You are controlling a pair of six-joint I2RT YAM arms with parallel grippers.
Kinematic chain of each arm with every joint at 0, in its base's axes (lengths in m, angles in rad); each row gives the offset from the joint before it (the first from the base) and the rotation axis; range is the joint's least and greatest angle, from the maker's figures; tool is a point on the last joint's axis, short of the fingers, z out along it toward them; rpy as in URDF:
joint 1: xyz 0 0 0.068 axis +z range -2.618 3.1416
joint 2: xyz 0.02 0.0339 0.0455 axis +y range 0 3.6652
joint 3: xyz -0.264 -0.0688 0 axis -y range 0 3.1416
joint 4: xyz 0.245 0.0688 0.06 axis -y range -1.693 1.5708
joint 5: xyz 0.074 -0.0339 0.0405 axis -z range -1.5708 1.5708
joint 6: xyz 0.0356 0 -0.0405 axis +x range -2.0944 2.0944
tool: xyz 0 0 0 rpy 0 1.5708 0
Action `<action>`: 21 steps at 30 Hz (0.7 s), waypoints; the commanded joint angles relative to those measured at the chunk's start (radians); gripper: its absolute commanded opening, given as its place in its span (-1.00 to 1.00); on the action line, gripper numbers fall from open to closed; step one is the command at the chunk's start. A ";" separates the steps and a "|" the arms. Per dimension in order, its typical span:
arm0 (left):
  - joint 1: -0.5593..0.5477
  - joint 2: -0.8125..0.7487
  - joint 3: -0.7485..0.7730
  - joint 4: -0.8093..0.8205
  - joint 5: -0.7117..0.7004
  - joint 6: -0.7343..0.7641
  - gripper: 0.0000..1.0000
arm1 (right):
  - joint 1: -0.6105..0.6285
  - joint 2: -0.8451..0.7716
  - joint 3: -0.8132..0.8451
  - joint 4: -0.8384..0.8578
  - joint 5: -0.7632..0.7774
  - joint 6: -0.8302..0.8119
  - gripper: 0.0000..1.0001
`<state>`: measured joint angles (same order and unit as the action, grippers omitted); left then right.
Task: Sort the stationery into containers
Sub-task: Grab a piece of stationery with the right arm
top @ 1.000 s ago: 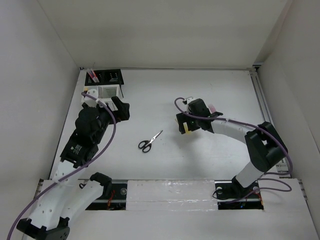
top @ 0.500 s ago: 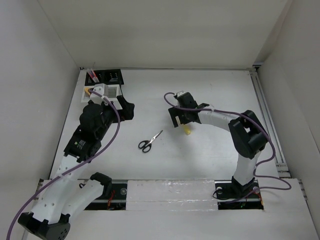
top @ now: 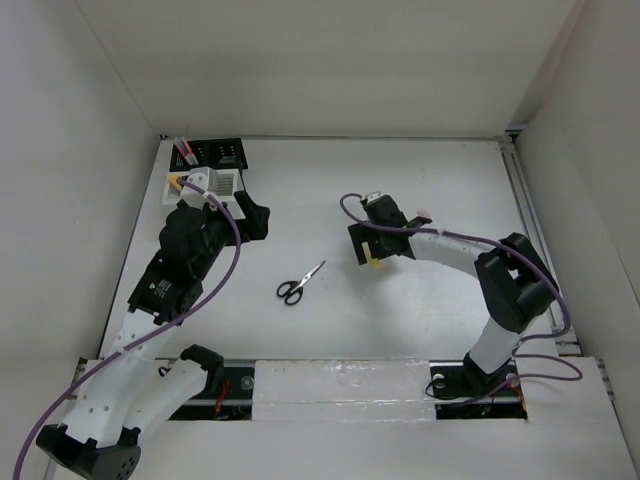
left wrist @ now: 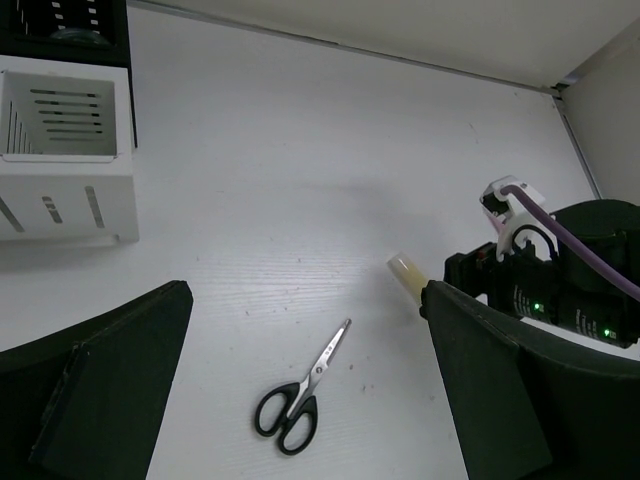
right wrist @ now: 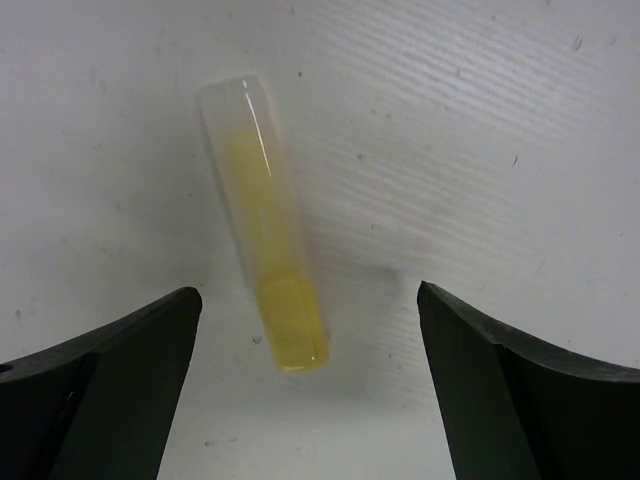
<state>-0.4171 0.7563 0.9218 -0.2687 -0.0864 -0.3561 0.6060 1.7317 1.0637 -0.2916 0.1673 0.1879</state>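
Marker (right wrist: 265, 260), yellow, flat on table (right wrist: 500, 120) between spread right fingers (right wrist: 100, 390); left fingers (left wrist: 100, 390) spread, holding nothing

Bright even light, soft shadows; wrist pics sharp, top view maybe slightly grainy.

1. Yellow marker (right wrist: 265, 225) flat on surface (top: 420, 180); bare gaps either side inside right gripper (right wrist: 308, 300) jaws, spread wide.
2. Scissors (left wrist: 313, 372) lie alone, approach unobstructed.
3. White organizer (left wrist: 65, 190), black mesh holder (top: 225, 153) crowd far-left corner.
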 commanded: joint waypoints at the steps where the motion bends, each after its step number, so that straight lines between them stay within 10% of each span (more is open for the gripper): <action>1: 0.003 -0.005 0.002 0.043 0.017 0.005 1.00 | 0.011 -0.049 -0.036 -0.006 -0.031 0.025 0.90; 15: 0.003 -0.005 0.002 0.043 0.008 0.005 1.00 | 0.052 0.048 -0.018 -0.021 0.020 0.028 0.01; 21: 0.003 0.005 0.002 0.043 0.008 0.005 1.00 | 0.072 0.077 -0.018 -0.021 0.020 0.038 -0.82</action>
<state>-0.4171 0.7605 0.9218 -0.2684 -0.0795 -0.3561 0.6598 1.7641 1.0420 -0.2977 0.1745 0.2142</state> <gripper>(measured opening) 0.996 0.324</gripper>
